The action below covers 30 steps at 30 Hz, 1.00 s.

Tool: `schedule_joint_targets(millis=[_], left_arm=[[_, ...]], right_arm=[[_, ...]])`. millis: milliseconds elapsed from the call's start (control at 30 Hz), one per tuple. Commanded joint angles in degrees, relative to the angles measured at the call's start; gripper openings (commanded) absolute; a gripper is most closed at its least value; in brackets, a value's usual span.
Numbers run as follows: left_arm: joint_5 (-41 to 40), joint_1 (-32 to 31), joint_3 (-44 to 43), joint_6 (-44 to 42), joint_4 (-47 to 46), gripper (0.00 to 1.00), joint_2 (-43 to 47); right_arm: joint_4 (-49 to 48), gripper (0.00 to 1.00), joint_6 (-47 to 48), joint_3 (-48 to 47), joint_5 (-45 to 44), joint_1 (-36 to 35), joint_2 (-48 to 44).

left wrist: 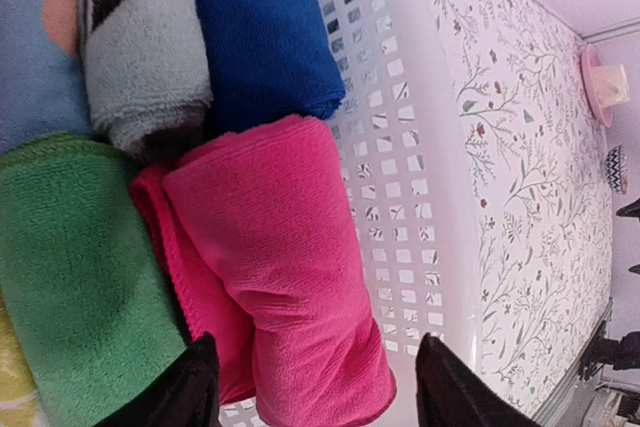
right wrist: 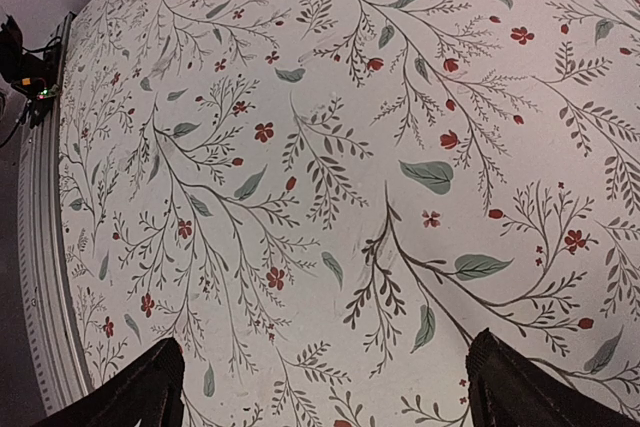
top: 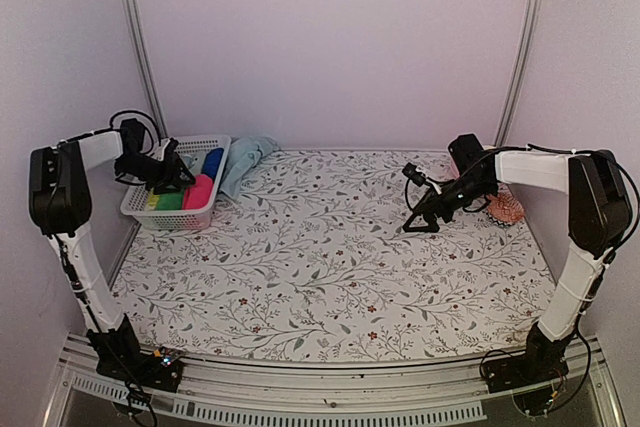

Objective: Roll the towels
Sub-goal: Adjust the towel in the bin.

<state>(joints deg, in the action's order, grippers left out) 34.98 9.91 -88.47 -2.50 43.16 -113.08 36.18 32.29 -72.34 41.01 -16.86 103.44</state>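
In the white plastic basket [top: 176,209] at the back left of the table, the pink towel [top: 200,190] lies as a fat roll against the wall that faces the open tabletop. The left wrist view shows it [left wrist: 285,277] packed tight beside a green roll [left wrist: 80,277], with a dark blue roll [left wrist: 265,27] touching its far end and a grey cloth with a black print [left wrist: 145,47] next to that. A sliver of a yellow roll [left wrist: 12,387] shows at the corner beyond the green one.

The left gripper [top: 172,177] hangs over the basket with its jaws spread and holding nothing. One finger [left wrist: 185,387] sits at the seam between the pink and green rolls. The other stands off the pink roll, over the basket's perforated wall [left wrist: 395,197].

The pale blue towel [top: 248,157] lies outside the basket, just beside its right wall, bunched in a loose heap and not rolled.

Well apart from the basket, toward the right side of the table, the right gripper [top: 420,219] hovers low over the floral tablecloth [top: 320,277]. Its wrist camera shows both fingers [right wrist: 140,387] wide apart with only the printed cloth between them, so it is open and empty.
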Motion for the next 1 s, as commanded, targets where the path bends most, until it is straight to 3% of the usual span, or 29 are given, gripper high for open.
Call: schedule_joint_targets(millis=[0,100,167,533,733,967], left_arm=[[-3.4,-1.1,-0.7,2.4,-3.6,0.61,3.9],[-3.0,-2.2,-1.8,3.5,-6.0,0.36,2.9],[-3.0,-3.0,-3.7,3.8,-5.6,0.25,1.1],[-7.6,-4.3,-2.1,5.7,-7.4,0.09,-8.1],[-11.3,-4.2,1.5,6.4,-10.2,0.1,-8.0],[-14.6,-4.8,2.0,7.8,-11.5,0.46,-2.1]], right_arm=[[0.7,0.99,0.5,-0.5,0.8,-0.2,-1.7],[0.7,0.99,0.5,-0.6,0.8,-0.2,-1.7],[0.7,0.99,0.5,-0.5,0.7,-0.2,-1.7],[0.7,0.99,0.6,-0.5,0.0,-0.2,-1.4],[0.7,0.99,0.6,-0.6,-0.1,-0.2,-1.3],[0.7,0.99,0.7,-0.5,-0.5,-0.2,-1.5]])
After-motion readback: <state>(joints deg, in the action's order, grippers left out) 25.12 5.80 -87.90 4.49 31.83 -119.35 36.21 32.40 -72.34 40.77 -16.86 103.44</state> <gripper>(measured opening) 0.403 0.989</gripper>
